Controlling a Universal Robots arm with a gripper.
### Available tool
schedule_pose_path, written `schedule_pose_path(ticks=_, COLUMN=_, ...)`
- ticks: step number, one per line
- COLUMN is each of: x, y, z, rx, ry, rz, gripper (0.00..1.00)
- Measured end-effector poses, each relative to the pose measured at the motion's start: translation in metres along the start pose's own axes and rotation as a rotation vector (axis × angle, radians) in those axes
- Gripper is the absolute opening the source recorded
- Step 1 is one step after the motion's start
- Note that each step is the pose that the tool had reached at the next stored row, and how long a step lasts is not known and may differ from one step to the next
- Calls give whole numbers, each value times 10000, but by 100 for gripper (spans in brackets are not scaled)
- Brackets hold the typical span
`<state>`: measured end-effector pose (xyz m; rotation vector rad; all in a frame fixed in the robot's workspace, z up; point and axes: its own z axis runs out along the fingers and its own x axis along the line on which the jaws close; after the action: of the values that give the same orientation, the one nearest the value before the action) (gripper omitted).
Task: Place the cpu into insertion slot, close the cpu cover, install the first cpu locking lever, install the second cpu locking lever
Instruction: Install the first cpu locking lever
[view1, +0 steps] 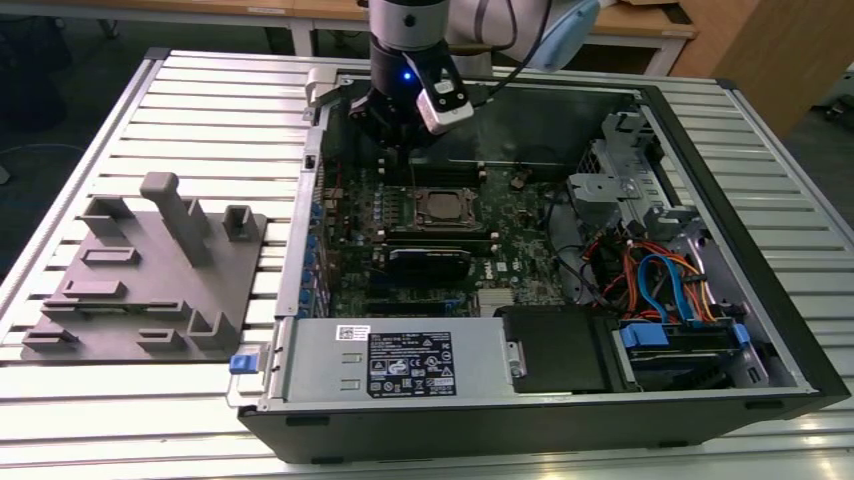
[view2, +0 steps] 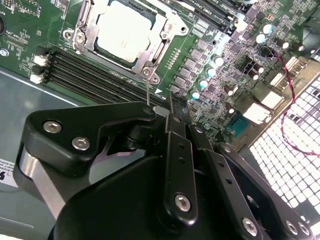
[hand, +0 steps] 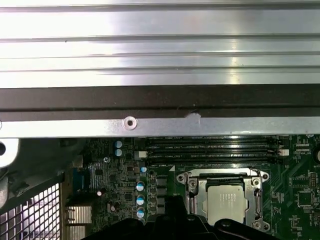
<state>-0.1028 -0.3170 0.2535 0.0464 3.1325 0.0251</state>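
Note:
The cpu (view2: 122, 29) (hand: 227, 202) (view1: 438, 207) lies flat in the insertion slot (view2: 80, 37) on the green motherboard. The cpu cover (view2: 159, 42) (hand: 199, 192) lies down around it as a silver frame. From the corner of the slot a thin locking lever (view2: 147, 92) sticks up toward my gripper. My gripper (view2: 176, 106) (view1: 400, 135) hovers beside the slot, over the black memory slots (view2: 95, 75), with its fingers drawn together. The lever ends next to the gripper's knuckle, not between the fingertips. I see nothing held.
The open computer case (view1: 747, 390) lies on a slatted metal table (view1: 200, 110). Its rear wall (hand: 160, 125) is close to the gripper. A grey fixture plate (view1: 140, 285) sits at the exterior view's left. Cables and drive bays (view1: 667, 290) fill the case at the exterior view's right.

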Motion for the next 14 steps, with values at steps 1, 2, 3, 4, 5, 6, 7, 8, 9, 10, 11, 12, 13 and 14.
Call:
schedule_pose_path(ticks=1, x=0, y=1, z=0, rx=0, ry=0, rz=0, gripper=10)
schedule_pose_path(ticks=2, x=0, y=2, z=0, rx=1, ry=2, rz=0, gripper=10)
schedule_pose_path(ticks=3, x=0, y=6, z=0, rx=1, ry=2, rz=2, gripper=10)
schedule_pose_path(ticks=4, x=0, y=11, z=0, rx=1, ry=3, rz=1, gripper=10)
schedule_pose_path(ticks=5, x=0, y=16, z=0, rx=1, ry=4, rz=0, gripper=10)
schedule_pose_path(ticks=6, x=0, y=21, z=0, rx=1, ry=5, rz=0, gripper=10)
schedule_pose_path(ticks=7, x=1, y=28, z=0, rx=1, ry=5, rz=0, gripper=10)
schedule_pose_path(ticks=8, x=1, y=35, z=0, rx=1, ry=7, rz=0, gripper=10)
schedule_pose_path(ticks=9, x=1, y=42, z=0, rx=1, ry=8, rz=1, gripper=10)
schedule_pose_path(ticks=10, x=1, y=49, z=1, rx=1, ry=7, rz=1, gripper=10)
schedule_pose_path(ticks=11, x=2, y=55, z=0, rx=2, ry=8, rz=0, gripper=10)
schedule_pose_path(ticks=12, x=2, y=60, z=1, rx=2, ry=8, rz=0, gripper=10)
schedule_pose_path(ticks=13, x=2, y=64, z=1, rx=2, ry=8, rz=0, gripper=10)
schedule_pose_path(ticks=14, x=1, y=68, z=1, rx=1, ry=7, rz=-1, gripper=10)
